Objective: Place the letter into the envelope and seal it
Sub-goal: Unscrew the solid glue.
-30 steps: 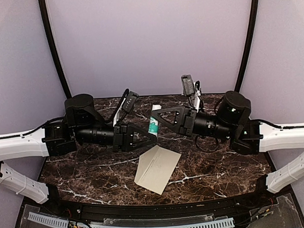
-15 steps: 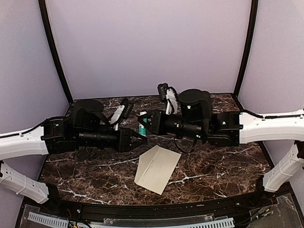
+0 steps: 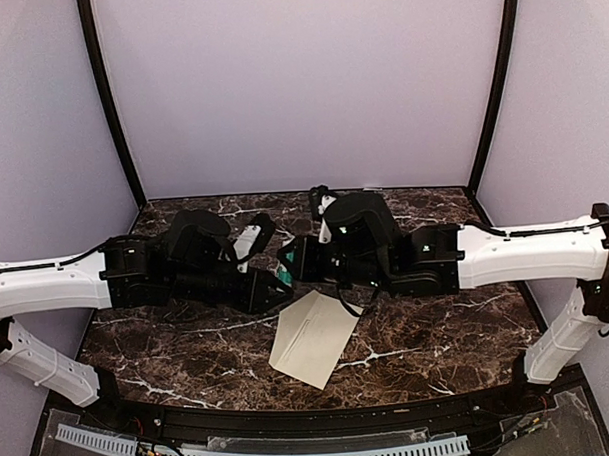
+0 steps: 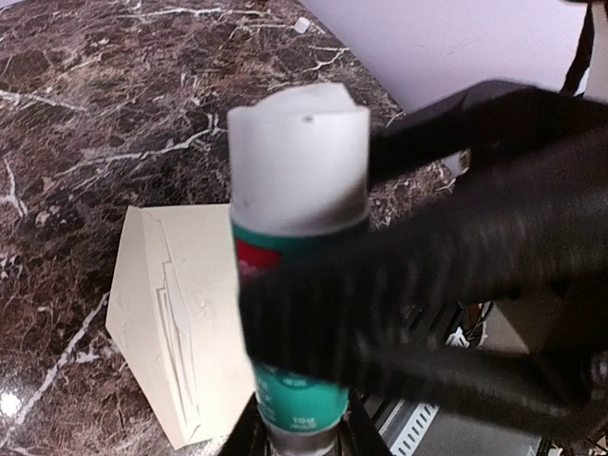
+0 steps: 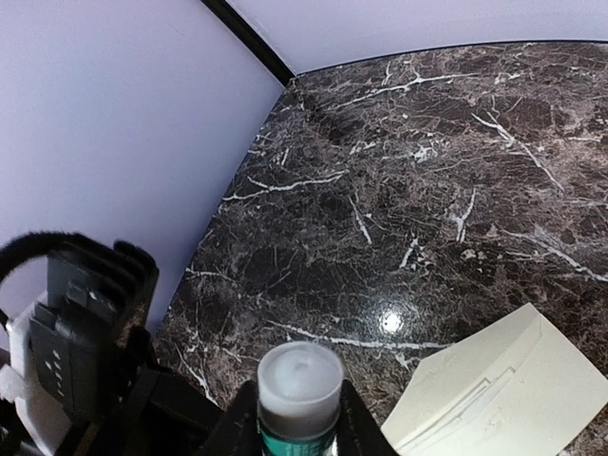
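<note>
The cream-beige envelope (image 3: 315, 338) lies flat on the dark marble table (image 3: 458, 333), near the front middle. It also shows as the envelope (image 4: 166, 313) and the envelope (image 5: 503, 399). The letter is out of view. A teal glue stick (image 3: 283, 276) with a white cap hangs above the envelope's far corner. My left gripper (image 3: 274, 282) is shut on the base of the glue stick (image 4: 299, 161). My right gripper (image 3: 291, 261) comes from the right, its fingers opening round the glue stick (image 5: 301, 380) just under the cap.
Purple walls with black corner posts close in the table at the back and sides. A slotted white cable rail (image 3: 292, 454) runs along the near edge. A small white scrap (image 4: 301, 26) lies near the far wall.
The right arm has swung left and its gripper now meets the left one at the glue stick. Both grippers have sunk lower, toward the envelope. The envelope has not moved.
</note>
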Controlling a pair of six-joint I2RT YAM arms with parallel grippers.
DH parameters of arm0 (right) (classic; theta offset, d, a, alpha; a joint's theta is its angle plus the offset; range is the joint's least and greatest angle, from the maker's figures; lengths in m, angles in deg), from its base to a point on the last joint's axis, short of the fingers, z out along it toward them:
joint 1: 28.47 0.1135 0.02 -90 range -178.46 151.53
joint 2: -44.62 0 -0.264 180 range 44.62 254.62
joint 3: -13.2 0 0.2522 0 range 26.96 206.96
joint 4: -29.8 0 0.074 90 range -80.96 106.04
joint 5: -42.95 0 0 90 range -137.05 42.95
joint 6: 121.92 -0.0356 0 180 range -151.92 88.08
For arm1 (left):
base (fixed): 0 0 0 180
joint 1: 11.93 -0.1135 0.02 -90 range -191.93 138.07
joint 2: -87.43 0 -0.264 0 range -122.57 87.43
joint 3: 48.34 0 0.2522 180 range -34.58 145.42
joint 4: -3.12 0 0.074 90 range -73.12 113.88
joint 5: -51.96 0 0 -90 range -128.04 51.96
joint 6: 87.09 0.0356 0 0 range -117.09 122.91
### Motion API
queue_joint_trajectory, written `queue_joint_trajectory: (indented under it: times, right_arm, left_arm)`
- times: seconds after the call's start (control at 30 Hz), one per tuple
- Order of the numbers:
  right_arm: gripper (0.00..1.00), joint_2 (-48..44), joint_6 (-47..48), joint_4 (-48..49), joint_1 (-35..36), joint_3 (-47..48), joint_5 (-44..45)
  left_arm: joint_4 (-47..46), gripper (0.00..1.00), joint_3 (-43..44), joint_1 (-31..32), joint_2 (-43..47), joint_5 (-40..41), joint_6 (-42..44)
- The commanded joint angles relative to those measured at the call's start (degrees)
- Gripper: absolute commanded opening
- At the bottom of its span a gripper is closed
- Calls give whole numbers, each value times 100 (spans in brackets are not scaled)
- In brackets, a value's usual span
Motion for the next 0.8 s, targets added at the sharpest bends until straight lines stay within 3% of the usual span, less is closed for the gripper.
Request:
queue_joint_trajectory:
  times: [0.0, 0.13, 0.27, 0.5, 0.77]
  right_arm:
    - [40, -598, 290, 87, 203, -302, -222]
    - [61, -1292, 792, 71, 186, -514, -190]
    - [73, -1997, 1079, 512, 14, -1095, -696]
    - [83, -2784, 972, 2911, -579, -2700, -2702]
    - [82, -2419, 779, 4550, -632, -2765, -4108]
  left_arm:
    - [-1032, 0, -41, -97, 293, -356, 16]
    - [-1324, 0, -255, -242, 465, -976, -70]
    - [-1937, 0, -462, -280, 613, -1774, -38]
    - [-2912, 0, -570, -298, 648, -3152, -84]
    - [-3676, 0, -678, -290, 579, -4169, -375]
